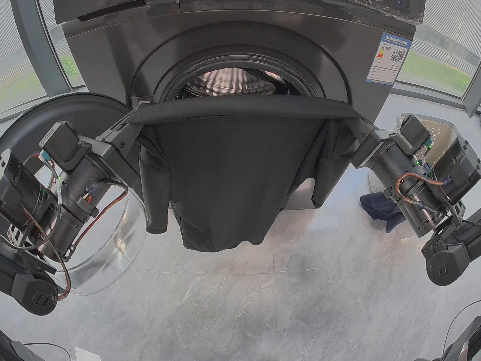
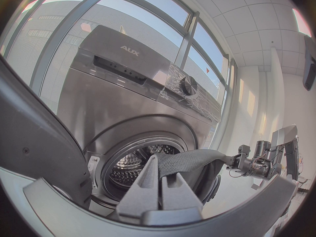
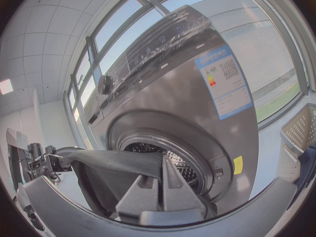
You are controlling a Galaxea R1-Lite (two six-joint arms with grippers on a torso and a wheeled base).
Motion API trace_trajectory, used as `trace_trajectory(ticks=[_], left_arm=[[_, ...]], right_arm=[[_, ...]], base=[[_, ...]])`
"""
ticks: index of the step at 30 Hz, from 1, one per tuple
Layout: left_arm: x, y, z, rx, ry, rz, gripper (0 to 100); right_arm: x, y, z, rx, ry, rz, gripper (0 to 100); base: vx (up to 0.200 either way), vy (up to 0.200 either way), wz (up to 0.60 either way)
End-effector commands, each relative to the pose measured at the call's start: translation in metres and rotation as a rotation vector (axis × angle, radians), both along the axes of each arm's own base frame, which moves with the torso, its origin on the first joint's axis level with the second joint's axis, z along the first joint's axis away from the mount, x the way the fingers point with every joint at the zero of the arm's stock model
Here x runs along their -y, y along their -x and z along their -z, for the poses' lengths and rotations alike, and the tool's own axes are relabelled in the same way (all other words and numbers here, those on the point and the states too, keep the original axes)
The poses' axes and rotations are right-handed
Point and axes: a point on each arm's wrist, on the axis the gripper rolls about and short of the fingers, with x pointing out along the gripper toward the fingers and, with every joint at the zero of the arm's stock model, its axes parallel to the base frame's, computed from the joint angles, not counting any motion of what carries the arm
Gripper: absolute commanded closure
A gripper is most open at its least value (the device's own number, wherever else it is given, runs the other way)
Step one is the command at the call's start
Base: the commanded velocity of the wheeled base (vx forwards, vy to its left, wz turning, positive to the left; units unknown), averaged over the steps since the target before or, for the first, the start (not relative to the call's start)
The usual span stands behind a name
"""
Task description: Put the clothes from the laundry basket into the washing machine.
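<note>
A black shirt (image 1: 230, 176) hangs stretched between my two grippers, right in front of the washing machine (image 1: 240, 41) and its round drum opening (image 1: 235, 81). My left gripper (image 1: 134, 121) is shut on the shirt's left end (image 2: 174, 163). My right gripper (image 1: 353, 119) is shut on its right end (image 3: 131, 162). The shirt's top edge runs level across the lower part of the opening, and its body and sleeves hang down toward the floor. The laundry basket (image 1: 441, 131) stands on the floor at the right, behind my right arm, with a dark blue garment (image 1: 383, 209) hanging from it.
The machine's door (image 1: 75, 121) stands swung open to the left, behind my left arm, its clear glass bowl (image 1: 105, 246) facing me. Bare grey tiled floor (image 1: 260, 297) spreads in front. Windows surround the machine.
</note>
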Motion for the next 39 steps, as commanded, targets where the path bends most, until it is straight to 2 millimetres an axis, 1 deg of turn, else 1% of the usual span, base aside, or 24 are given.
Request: trace_trajectory(ticks=[1, 6, 12, 15, 18, 19, 20, 22, 26, 27, 29, 30, 32, 35, 39], left_arm=[[0.0, 0.002, -0.004, 0.016, 0.005, 0.0, 100], [-0.001, 0.003, -0.008, 0.037, -0.001, -0.004, 100], [0.002, 0.006, -0.008, 0.036, -0.002, 0.017, 100], [0.01, 0.01, -0.005, 0.023, -0.006, 0.048, 100], [0.022, 0.017, -0.002, 0.01, -0.013, 0.108, 100], [0.022, 0.017, -0.002, 0.01, -0.013, 0.108, 100], [0.036, 0.02, 0.002, -0.012, -0.026, 0.159, 100], [0.047, 0.013, 0.008, -0.044, -0.049, 0.18, 100], [0.067, 0.001, 0.013, -0.061, -0.066, 0.218, 100], [0.07, -0.003, 0.014, -0.059, -0.066, 0.221, 100], [0.078, -0.011, 0.015, -0.052, -0.06, 0.221, 100], [0.081, -0.014, 0.013, -0.043, -0.054, 0.222, 100], [0.085, -0.016, 0.008, -0.028, -0.043, 0.227, 100], [0.089, -0.02, -0.009, 0.017, -0.01, 0.228, 100], [0.089, -0.02, -0.02, 0.035, 0.004, 0.225, 100]], right_arm=[[0.003, 0.007, -0.01, 0.03, -0.02, -0.001, 100], [0.003, 0.008, -0.015, 0.048, -0.027, -0.001, 100], [0.003, 0.008, -0.014, 0.044, -0.02, -0.001, 100], [0.005, 0.013, -0.021, 0.065, -0.034, -0.002, 100], [0.0, 0.018, -0.017, 0.047, -0.028, -0.031, 100], [0.0, 0.018, -0.017, 0.047, -0.028, -0.031, 100], [-0.009, 0.026, -0.01, 0.023, -0.018, -0.077, 100], [-0.014, 0.029, -0.006, 0.006, -0.011, -0.108, 100], [-0.035, 0.015, 0.018, -0.059, 0.027, -0.141, 100], [-0.04, 0.014, 0.022, -0.071, 0.032, -0.153, 100], [-0.048, 0.02, 0.029, -0.101, 0.037, -0.193, 100], [-0.052, 0.023, 0.032, -0.114, 0.036, -0.208, 0], [-0.055, 0.025, 0.036, -0.132, 0.039, -0.223, 0], [-0.057, 0.019, 0.065, -0.215, 0.108, -0.212, 0], [-0.057, 0.018, 0.107, -0.33, 0.22, -0.211, 0]], base=[[0.0, 0.0, 0.0], [0.0, 0.0, 0.0], [0.0, 0.0, 0.0], [0.0, 0.0, 0.0], [0.0, 0.0, 0.0], [0.0, 0.0, 0.0], [0.0, 0.0, 0.0], [0.0, 0.0, 0.0], [0.0, 0.0, 0.0], [0.0, 0.0, 0.0], [0.0, 0.0, 0.0], [0.0, 0.0, 0.0], [0.0, 0.0, 0.0], [0.0, 0.0, 0.0], [0.0, 0.0, 0.0]])
